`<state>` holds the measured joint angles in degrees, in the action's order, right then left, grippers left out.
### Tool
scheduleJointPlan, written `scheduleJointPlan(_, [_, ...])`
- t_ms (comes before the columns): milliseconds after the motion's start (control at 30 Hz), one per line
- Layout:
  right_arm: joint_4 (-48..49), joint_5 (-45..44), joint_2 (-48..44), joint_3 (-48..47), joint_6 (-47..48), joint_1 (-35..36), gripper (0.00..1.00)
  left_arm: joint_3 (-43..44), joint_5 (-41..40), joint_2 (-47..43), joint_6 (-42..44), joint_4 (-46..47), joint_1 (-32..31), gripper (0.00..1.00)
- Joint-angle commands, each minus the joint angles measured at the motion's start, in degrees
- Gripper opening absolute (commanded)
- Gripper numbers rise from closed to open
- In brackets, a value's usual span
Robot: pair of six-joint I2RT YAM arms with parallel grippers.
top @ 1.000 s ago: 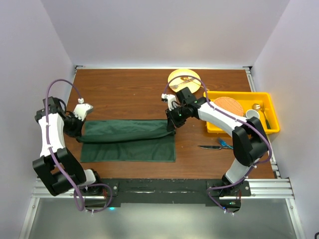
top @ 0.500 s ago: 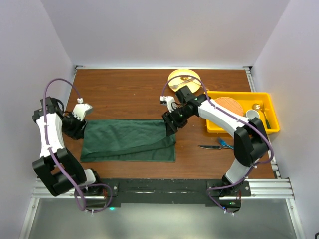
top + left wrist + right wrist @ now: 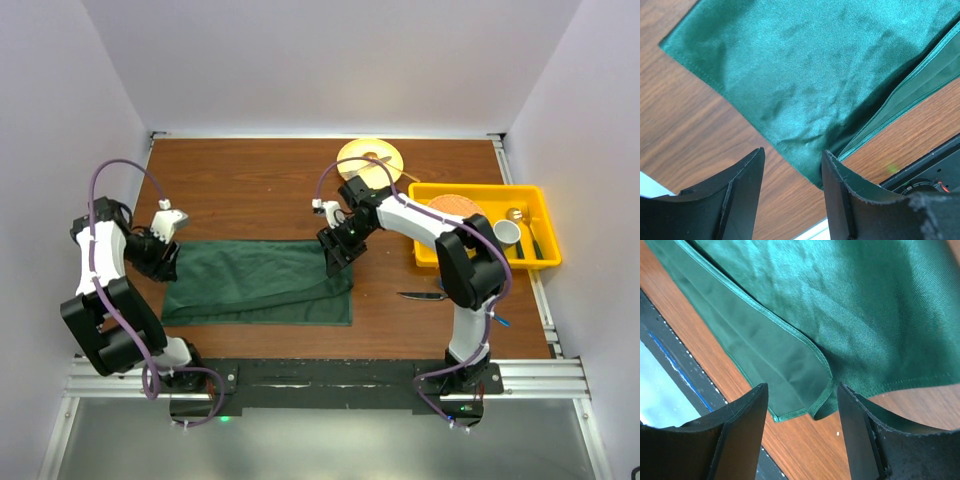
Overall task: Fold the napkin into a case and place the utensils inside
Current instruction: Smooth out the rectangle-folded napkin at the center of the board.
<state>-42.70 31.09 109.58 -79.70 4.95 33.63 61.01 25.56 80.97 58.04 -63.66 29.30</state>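
Mid-fold. The dark green soft cloth napkin [image 3: 255, 280] lies flat on the brown wooden worktop [image 3: 250, 190] as a long band. Its top layer is skewed, so the under layer shows along the near right edge. My left hand [image 3: 792, 167] hovers over the left end, fingers apart, holding nothing. My right hand [image 3: 801, 400] is likewise wide and empty over the right corner.

Not a case yet, I'd say. Next: both hands pinch one long edge and fold once more, squaring the layers.

The dark-handled table knife [image 3: 418, 296] lies right of the cloth. I can't make out the blue plastic fork; it's likely behind my right arm.
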Motion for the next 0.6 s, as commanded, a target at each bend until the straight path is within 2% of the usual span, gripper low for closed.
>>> scheduleJointPlan(0, [-0.45,1.25,-0.51,0.16,-0.38,-0.14,0.58,-0.81,2.12,0.68,-0.56,2.22,0.50,0.54])
scheduleJointPlan(133, [-2.30,4.67,-2.08,2.88,1.11,0.03,0.47,-1.07,1.69,1.56,-1.17,3.36,0.41,0.54])
scheduleJointPlan(167, [-2.82,5.29,-3.31,3.67,1.72,0.38,0.39,-0.99,1.68,1.73,-1.44,3.63,0.49,0.54])
scheduleJointPlan(300, [-6.68,8.01,-4.99,7.88,5.33,1.09,0.26,0.59,3.17,3.49,-3.28,3.81,0.58,0.52])
scheduleJointPlan(367, [-8.27,9.07,-5.34,8.42,7.43,1.26,0.25,2.26,3.88,4.55,-4.16,3.63,0.67,0.51])
scheduleJointPlan(433, [-10.64,10.65,-6.48,8.77,9.97,1.27,0.19,3.40,4.50,4.81,-4.69,3.54,0.50,0.50])
scheduleJointPlan(567, [-12.94,10.48,-8.59,8.60,12.19,1.62,0.23,4.03,4.94,4.90,-3.99,3.19,0.67,0.50])
